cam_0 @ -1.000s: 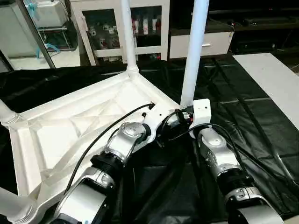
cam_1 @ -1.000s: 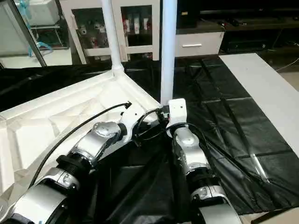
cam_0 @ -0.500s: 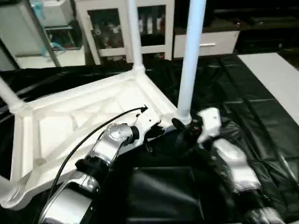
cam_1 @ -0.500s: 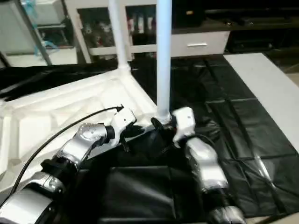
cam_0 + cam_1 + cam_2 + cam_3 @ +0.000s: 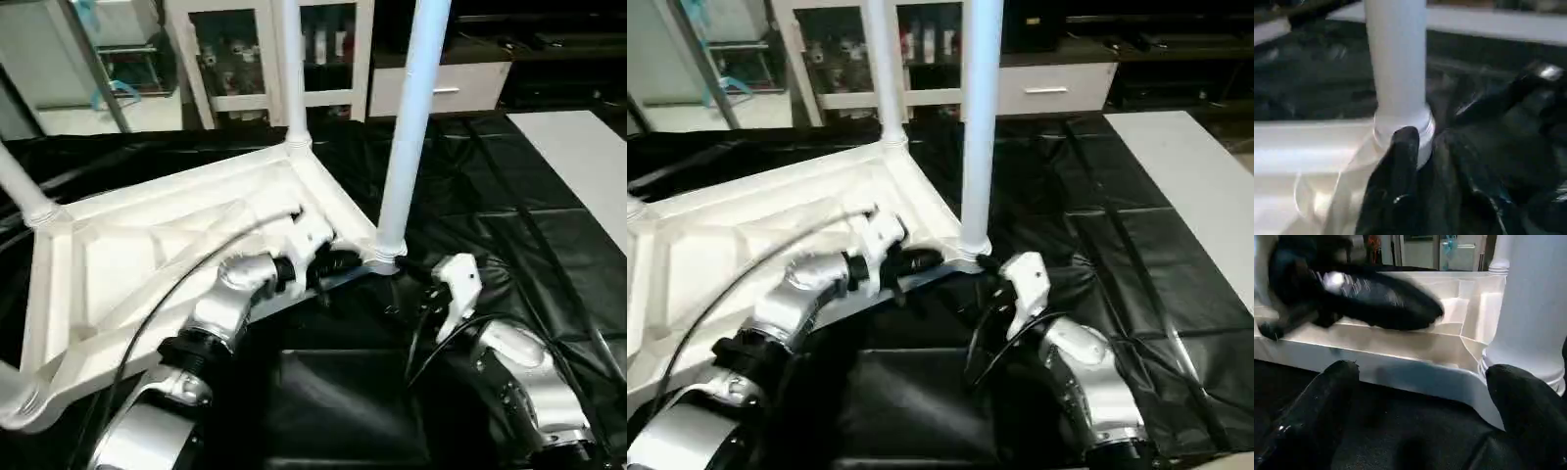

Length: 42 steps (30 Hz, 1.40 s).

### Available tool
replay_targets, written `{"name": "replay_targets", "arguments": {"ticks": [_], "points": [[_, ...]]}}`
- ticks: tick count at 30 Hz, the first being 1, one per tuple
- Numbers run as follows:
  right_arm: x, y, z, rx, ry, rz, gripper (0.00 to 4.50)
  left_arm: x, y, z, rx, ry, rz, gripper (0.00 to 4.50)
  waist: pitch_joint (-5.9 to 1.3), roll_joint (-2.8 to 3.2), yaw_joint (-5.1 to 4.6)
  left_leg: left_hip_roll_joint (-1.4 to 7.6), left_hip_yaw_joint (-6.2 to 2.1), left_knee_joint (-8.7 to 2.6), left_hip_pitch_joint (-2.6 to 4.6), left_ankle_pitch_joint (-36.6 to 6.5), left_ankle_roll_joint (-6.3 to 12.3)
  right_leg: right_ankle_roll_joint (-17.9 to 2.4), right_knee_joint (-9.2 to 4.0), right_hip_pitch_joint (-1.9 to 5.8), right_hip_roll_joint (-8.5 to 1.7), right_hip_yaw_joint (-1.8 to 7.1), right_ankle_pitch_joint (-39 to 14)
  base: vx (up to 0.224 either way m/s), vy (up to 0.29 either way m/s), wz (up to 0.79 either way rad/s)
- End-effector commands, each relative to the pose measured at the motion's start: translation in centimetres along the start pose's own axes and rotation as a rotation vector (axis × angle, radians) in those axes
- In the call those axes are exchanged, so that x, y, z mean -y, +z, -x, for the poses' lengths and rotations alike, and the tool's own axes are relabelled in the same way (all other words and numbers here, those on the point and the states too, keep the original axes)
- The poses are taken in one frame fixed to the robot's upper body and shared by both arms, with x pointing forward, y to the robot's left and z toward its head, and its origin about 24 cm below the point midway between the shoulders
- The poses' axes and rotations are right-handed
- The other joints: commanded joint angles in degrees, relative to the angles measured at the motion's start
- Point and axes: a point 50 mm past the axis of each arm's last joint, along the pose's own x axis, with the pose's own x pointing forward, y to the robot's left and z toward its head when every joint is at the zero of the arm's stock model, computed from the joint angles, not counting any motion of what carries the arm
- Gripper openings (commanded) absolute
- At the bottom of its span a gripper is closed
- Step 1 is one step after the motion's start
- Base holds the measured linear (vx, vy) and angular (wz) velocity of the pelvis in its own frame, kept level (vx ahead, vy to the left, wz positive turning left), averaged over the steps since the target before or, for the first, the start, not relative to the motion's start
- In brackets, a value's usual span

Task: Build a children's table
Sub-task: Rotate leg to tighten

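Closest to you, your right end effector [image 5: 1415, 406] stands spread wide and empty, its two fingers either side of a gap, just short of the near leg [image 5: 411, 127]. Your left end effector [image 5: 338, 262] sits on the edge of the tabletop [image 5: 147, 264] beside that leg's socket; its fingers are nearly closed.

The tabletop lies upside down on the black-covered worktop [image 5: 509, 215], ribs up, with legs upright in its corners.

The likely risk: the near leg may not be fully seated, so a knock from either arm could tip it or drag the tabletop across the slick cover. The left arm's cable [image 5: 186, 284] could also snag on the ribs.

Farther back stand a glass-fronted cabinet [image 5: 235, 59] and a white board [image 5: 578, 166], both well clear.
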Motion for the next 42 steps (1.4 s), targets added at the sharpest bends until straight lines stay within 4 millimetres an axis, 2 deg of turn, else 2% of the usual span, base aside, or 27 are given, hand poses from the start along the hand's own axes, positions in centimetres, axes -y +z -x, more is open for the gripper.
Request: {"name": "replay_targets", "arguments": {"ticks": [1, 2, 4, 6, 7, 8, 10, 11, 12, 13, 14, 15, 16, 17, 19, 20, 23, 24, 27, 29, 32, 36, 38, 42], "points": [[-0.1, 0.2, 0.1, -0.003, 0.007, 0.004, 4.50, -0.1, 0.6, 1.6, 0.026, -0.032, 0.025, 1.04, -3.67, -1.42, 0.26, 3.12, -1.42, -4.10, -0.07, -6.9, 7.41, -13.9, -2.96, 3.05, -3.45, 2.24, -9.6, 0.000, 0.000, 0.00], [-0.1, 0.2, 0.2, -0.005, 0.006, 0.005, 4.50, -0.1, 0.7, 1.9, 0.029, -0.041, 0.026, 1.16, -3.78, -1.37, 0.22, 3.26, -1.48, -4.06, 0.06, -6.2, 7.53, -14.4, -2.63, 3.16, -3.59, 2.27, -8.6, 0.000, 0.000, 0.00], [-0.1, 0.2, 0.2, -0.008, 0.007, 0.005, 4.50, 0.3, 0.7, 3.5, -0.028, -0.119, 0.027, 1.37, -3.70, -1.38, -0.09, 3.04, -1.29, -3.95, 0.03, -5.6, 8.00, -14.5, -2.61, 2.90, -3.22, 2.25, -8.3, 0.000, 0.000, 0.00], [-0.2, 0.2, 0.2, -0.011, 0.014, 0.002, 4.50, 0.8, -0.4, 5.9, -0.172, -0.199, 0.008, 1.48, -3.73, -1.53, -0.29, 3.12, -1.29, -3.91, 0.04, -4.2, 8.48, -14.5, -2.35, 2.88, -3.17, 2.32, -7.4, 0.000, 0.000, 0.00], [-0.3, 0.2, 0.2, -0.014, 0.018, 0.001, 4.50, 0.9, -0.9, 6.9, -0.231, -0.219, 0.004, 1.63, -3.56, -1.34, -0.40, 3.14, -1.31, -4.03, 0.10, -4.9, 8.26, -14.1, -2.34, 2.71, -3.05, 2.33, -8.9, 0.000, 0.000, 0.00], [-0.3, 0.2, 0.2, -0.014, 0.018, 0.001, 4.50, 0.9, -0.9, 6.9, -0.231, -0.219, 0.004, 1.70, -3.44, -1.20, -0.46, 3.08, -1.25, -4.10, 0.23, -5.6, 8.01, -13.8, -2.53, 2.56, -2.95, 2.33, -9.9, 0.000, 0.000, 0.00], [-0.6, 0.1, 0.1, -0.027, 0.035, -0.001, 4.50, 0.7, -2.2, 8.7, -0.367, -0.174, -0.036, 1.70, -3.25, -1.62, -0.48, 3.18, -1.20, -4.30, 0.44, -7.8, 6.66, -13.1, -2.92, 2.51, -3.01, 2.45, -12.9, 0.000, 0.000, 0.00], [-0.6, 0.0, 0.1, -0.030, 0.040, -0.003, 4.50, 0.6, -2.5, 9.0, -0.392, -0.160, -0.038, 1.70, -3.08, -1.38, -0.45, 3.14, -1.15, -4.49, 0.66, -9.5, 5.50, -12.4, -3.15, 2.27, -2.92, 2.51, -15.2, 0.000, 0.000, 0.00], [-0.6, 0.0, 0.0, -0.032, 0.042, -0.002, 4.50, 0.7, -2.7, 9.0, -0.398, -0.146, -0.033, 1.70, -3.02, -1.86, -0.46, 3.20, -1.12, -4.58, 0.82, -10.3, 4.44, -11.8, -3.29, 2.27, -2.99, 2.59, -16.5, 0.000, 0.000, 0.00], [-0.6, 0.0, 0.0, -0.032, 0.042, -0.002, 4.50, 0.7, -2.7, 9.0, -0.399, -0.144, -0.033, 1.70, -2.99, -1.63, -0.31, 3.24, -1.16, -4.68, 0.89, -10.7, 3.92, -11.7, -3.29, 2.24, -3.06, 2.63, -17.0, 0.000, 0.000, 0.00], [-0.5, 0.0, -0.1, -0.039, 0.048, 0.006, 4.50, 0.4, -3.0, 8.9, -0.426, -0.084, -0.059, 1.70, -2.91, -1.87, -0.31, 3.27, -1.15, -4.81, 0.94, -11.6, 3.01, -11.5, -3.46, 2.18, -3.00, 2.63, -17.6, 0.000, 0.000, 0.00], [-0.4, 0.0, -0.1, -0.041, 0.049, 0.009, 4.50, 0.0, -3.2, 8.7, -0.441, -0.038, -0.088, 1.70, -2.93, -1.83, -0.20, 3.29, -1.23, -4.86, 1.08, -11.9, 2.34, -11.5, -3.37, 2.16, -3.03, 2.70, -16.7, 0.000, 0.000, 0.00], [-0.4, 0.0, -0.1, -0.041, 0.049, 0.009, 4.50, 0.0, -3.2, 8.7, -0.441, -0.038, -0.088, 1.70, -2.83, -1.81, -0.26, 3.28, -1.26, -4.93, 0.90, -12.2, 2.17, -11.5, -3.38, 2.21, -2.97, 2.68, -16.4, 0.000, 0.000, 0.00], [-0.4, 0.1, -0.2, -0.044, 0.050, 0.011, 4.50, -0.7, -3.4, 8.4, -0.463, 0.057, -0.112, 1.70, -2.71, -2.31, -0.39, 3.27, -1.28, -5.07, 0.86, -13.3, 1.71, -11.2, -3.46, 2.32, -2.97, 2.68, -17.0, 0.000, 0.000, 0.00], [-0.3, 0.0, -0.2, -0.053, 0.054, 0.024, 4.50, -1.4, -3.5, 8.3, -0.478, 0.129, -0.148, 1.70, -2.72, -2.43, -0.31, 3.01, -1.36, -4.91, 1.05, -15.3, 1.10, -10.0, -3.82, 2.39, -3.23, 2.78, -20.3, 0.000, 0.000, 0.00], [-0.3, 0.0, -0.1, -0.057, 0.055, 0.028, 4.50, -1.8, -3.8, 8.3, -0.504, 0.171, -0.170, 1.70, -2.74, -2.35, -0.36, 3.02, -1.47, -4.97, 0.85, -15.0, 1.06, -9.8, -3.81, 2.53, -3.28, 2.79, -20.4, 0.000, 0.000, 0.00], [-0.2, 0.0, -0.1, -0.058, 0.053, 0.028, 4.50, -2.2, -4.0, 8.3, -0.513, 0.216, -0.197, 1.70, -2.68, -2.78, -0.75, 2.81, -1.73, -5.02, 0.36, -14.9, 1.17, -8.0, -4.19, 2.77, -3.29, 2.58, -23.4, 0.000, 0.000, 0.00], [-0.2, 0.0, -0.1, -0.059, 0.052, 0.028, 4.50, -2.4, -4.1, 8.1, -0.510, 0.244, -0.199, 1.70, -2.70, -2.75, -0.92, 2.81, -1.70, -4.93, 0.43, -15.0, 1.24, -7.8, -4.31, 2.58, -3.33, 2.57, -24.3, 0.000, 0.000, 0.00], [-0.1, -0.1, 0.0, -0.063, 0.045, 0.031, 4.50, -2.9, -4.7, 7.5, -0.508, 0.336, -0.212, 1.70, -2.85, -2.83, -0.99, 2.85, -1.55, -4.60, 0.62, -14.0, 1.92, -8.6, -4.32, 2.31, -3.19, 2.63, -22.3, 0.000, 0.000, 0.00], [-0.1, -0.2, 0.0, -0.065, 0.040, 0.032, 4.50, -3.0, -5.2, 7.0, -0.510, 0.362, -0.220, 1.70, -3.04, -2.95, -0.86, 2.81, -1.61, -4.54, 0.28, -12.3, 2.59, -9.2, -3.97, 2.62, -3.18, 2.57, -19.9, 0.000, 0.000, 0.00], [-0.1, -0.3, 0.0, -0.072, 0.035, 0.039, 4.50, -3.4, -6.2, 6.3, -0.524, 0.420, -0.248, 1.70, -3.18, -2.93, -0.70, 2.64, -1.48, -4.26, 0.25, -11.2, 3.40, -9.9, -3.84, 2.56, -2.95, 2.46, -16.8, 0.000, 0.000, 0.00], [-0.1, -0.3, -0.1, -0.072, 0.027, 0.044, 4.50, -3.9, -6.8, 5.9, -0.539, 0.494, -0.278, 1.70, -3.27, -2.96, -0.65, 2.67, -1.57, -4.24, 0.18, -11.6, 3.40, -9.9, -3.71, 2.78, -3.05, 2.37, -16.1, 0.000, 0.000, 0.00], [0.0, -0.2, -0.3, -0.064, 0.018, 0.045, 4.50, -4.8, -6.7, 5.9, -0.530, 0.613, -0.299, 1.70, -3.33, -2.98, -0.63, 2.70, -1.59, -4.19, 0.21, -11.8, 3.44, -10.1, -3.71, 2.83, -3.11, 2.38, -15.7, 0.000, 0.000, 0.00], [0.0, -0.1, -0.4, -0.062, 0.016, 0.048, 4.50, -5.6, -6.6, 6.0, -0.511, 0.715, -0.295, 1.70, -3.39, -3.11, -0.76, 2.67, -1.66, -4.09, 0.01, -10.9, 4.14, -10.2, -3.69, 3.00, -3.21, 2.23, -15.4, 0.000, 0.000, 0.00]]}}
